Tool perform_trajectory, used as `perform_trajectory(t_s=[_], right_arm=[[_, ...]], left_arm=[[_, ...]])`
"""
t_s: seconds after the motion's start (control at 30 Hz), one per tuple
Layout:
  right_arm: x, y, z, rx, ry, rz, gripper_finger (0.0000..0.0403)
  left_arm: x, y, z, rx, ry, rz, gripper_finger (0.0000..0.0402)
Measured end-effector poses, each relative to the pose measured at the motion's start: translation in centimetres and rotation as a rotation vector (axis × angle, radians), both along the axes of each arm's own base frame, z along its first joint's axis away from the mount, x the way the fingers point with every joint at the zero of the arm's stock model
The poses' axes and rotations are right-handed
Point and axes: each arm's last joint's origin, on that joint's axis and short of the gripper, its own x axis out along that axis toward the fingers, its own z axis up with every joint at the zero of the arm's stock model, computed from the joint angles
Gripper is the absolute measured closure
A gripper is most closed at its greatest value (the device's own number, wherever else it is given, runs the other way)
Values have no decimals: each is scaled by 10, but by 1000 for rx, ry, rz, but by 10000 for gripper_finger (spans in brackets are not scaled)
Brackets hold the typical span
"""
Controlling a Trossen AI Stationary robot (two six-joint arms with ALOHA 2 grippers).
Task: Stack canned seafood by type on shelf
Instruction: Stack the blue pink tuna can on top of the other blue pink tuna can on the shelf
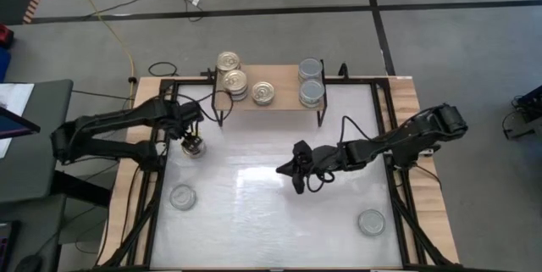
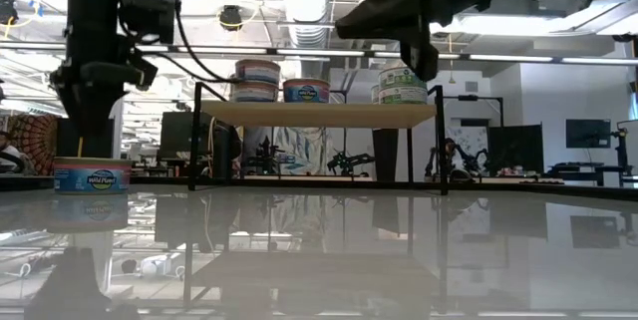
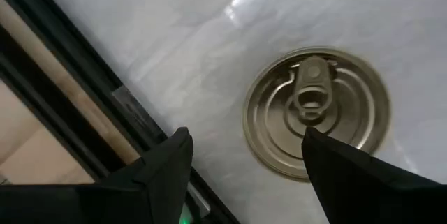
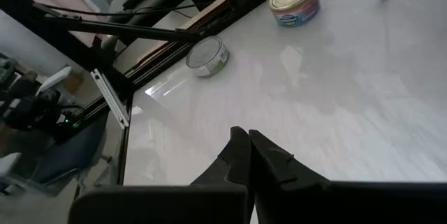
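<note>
— Hovering, left gripper [image 1: 194, 142] spread wide over the gold-lidded can [image 1: 195, 146], left of centre on the counter [image 1: 271, 196]?
— Yes; rigid, smooth, slippery: gripping opposite sidewalls. Right gripper [image 1: 298, 170] pinched empty, mid-frame.

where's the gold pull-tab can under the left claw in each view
High view: the gold pull-tab can sits on the table's left side, under the open left claw, near the shelf.
Low view: far left, pink-and-blue label.
Left wrist view: right of centre, lid up.
Right wrist view: top, right of centre.
Shared landmark: the shelf's left legs, seen in the high and low views.
</note>
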Motion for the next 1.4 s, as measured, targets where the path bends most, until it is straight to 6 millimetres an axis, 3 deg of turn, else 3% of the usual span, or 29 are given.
perform_trajectory(t_s=[0.33,0.57,0.83,1.0,1.13,1.4], right_arm=[[23,-2,-3,-4,12,-19,377],[24,-4,-1,-5,7,-25,377],[23,-3,-1,-7,17,-21,377],[22,2,-2,-16,23,3,377],[21,5,-2,-25,30,44,377],[19,8,-5,-16,62,155,377]], left_arm=[[-3,7,-25,-87,-44,-156,146],[2,4,-29,-198,-84,-170,146],[20,-21,-36,-401,-108,-175,146],[31,-45,-35,-442,-144,-166,146],[48,-64,-31,-468,-260,-172,146],[94,-105,1,-537,-795,-308,146]])
